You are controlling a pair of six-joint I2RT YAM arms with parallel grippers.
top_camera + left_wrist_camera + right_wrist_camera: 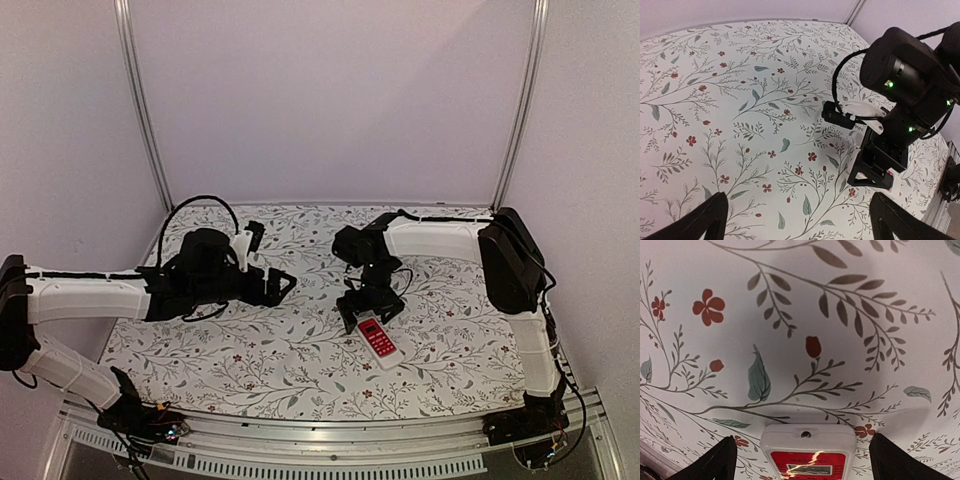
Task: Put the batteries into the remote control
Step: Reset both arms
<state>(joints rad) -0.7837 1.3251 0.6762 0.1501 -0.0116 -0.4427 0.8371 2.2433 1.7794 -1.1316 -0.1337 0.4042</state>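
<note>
Right wrist | remote control (807,439) face-up, label unreadable | right fingers (710,465) apart astride it | left fingers (700,222) spread

Remote control (808,450) between parted fingers (715,462)

We can read no text anywhere; the print on the remote control (808,440) is too blurred

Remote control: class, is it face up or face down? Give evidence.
Face up. The remote control lies flat on the table, its red button panel showing upward.
</note>
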